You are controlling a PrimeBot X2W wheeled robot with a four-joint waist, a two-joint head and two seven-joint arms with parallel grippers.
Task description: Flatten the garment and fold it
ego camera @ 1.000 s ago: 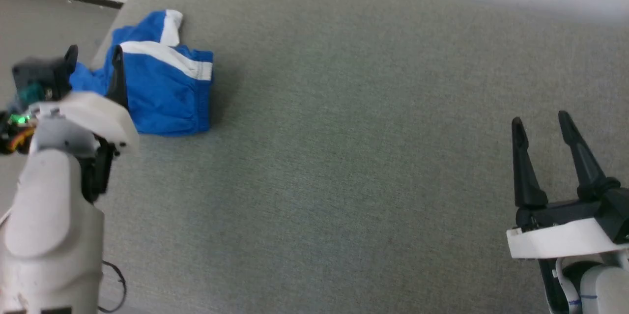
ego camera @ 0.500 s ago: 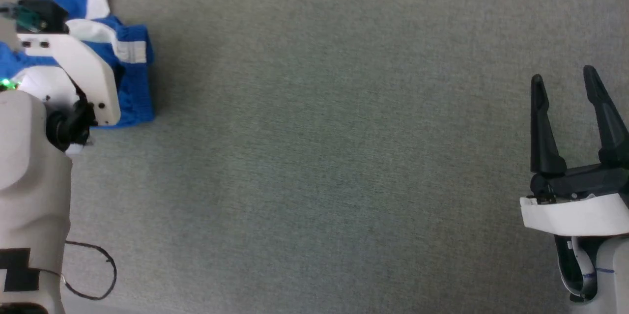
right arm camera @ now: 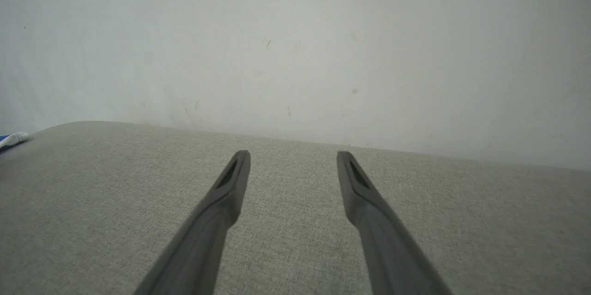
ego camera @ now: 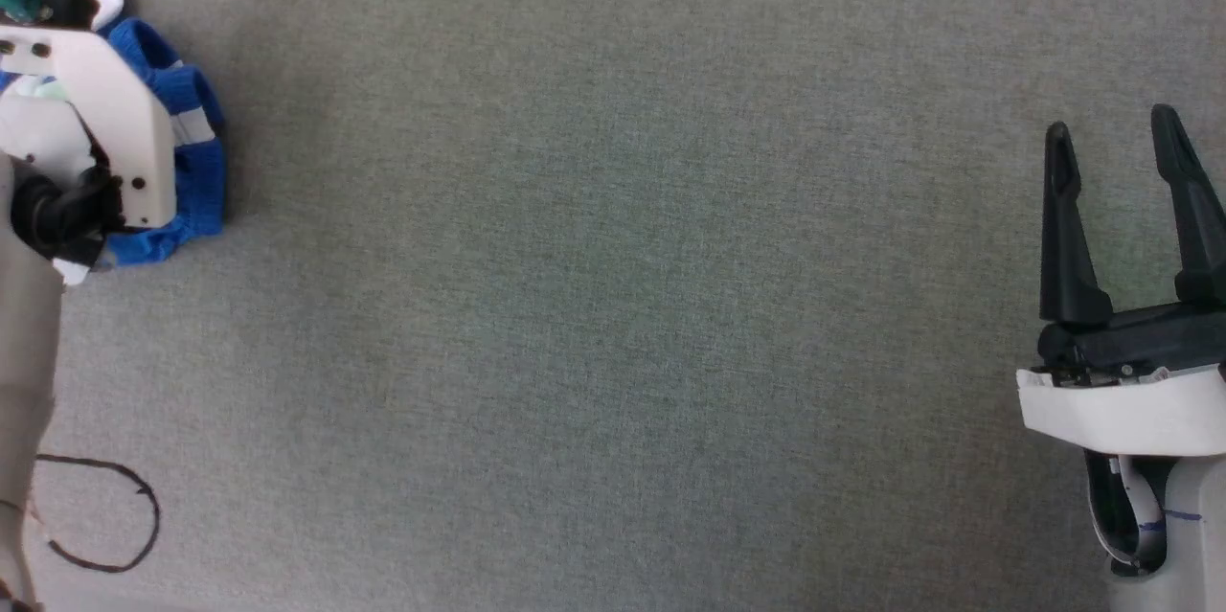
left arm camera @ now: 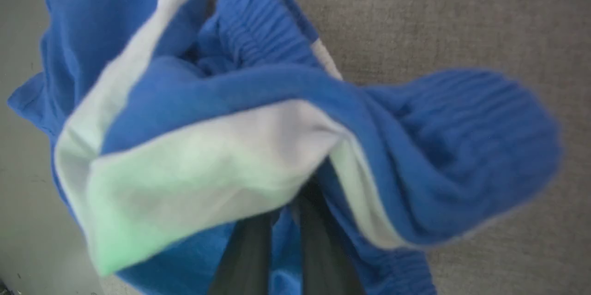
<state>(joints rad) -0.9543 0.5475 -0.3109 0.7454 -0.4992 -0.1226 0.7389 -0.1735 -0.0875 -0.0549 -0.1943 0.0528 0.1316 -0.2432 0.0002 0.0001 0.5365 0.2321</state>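
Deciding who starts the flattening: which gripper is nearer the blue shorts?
Left. The left gripper is closed on the shorts, cloth bunched around its fingers. The right gripper hangs open far across the grey surface, touching nothing.

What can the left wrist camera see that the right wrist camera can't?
Left wrist view: the left gripper shut on the bunched blue shorts, white stripe and ribbed waistband up close. Right wrist view: the right gripper open and empty, with a pale wall behind. Both: the grey fabric surface, and the shorts too, though the right wrist view catches just a tiny bit at its left edge.
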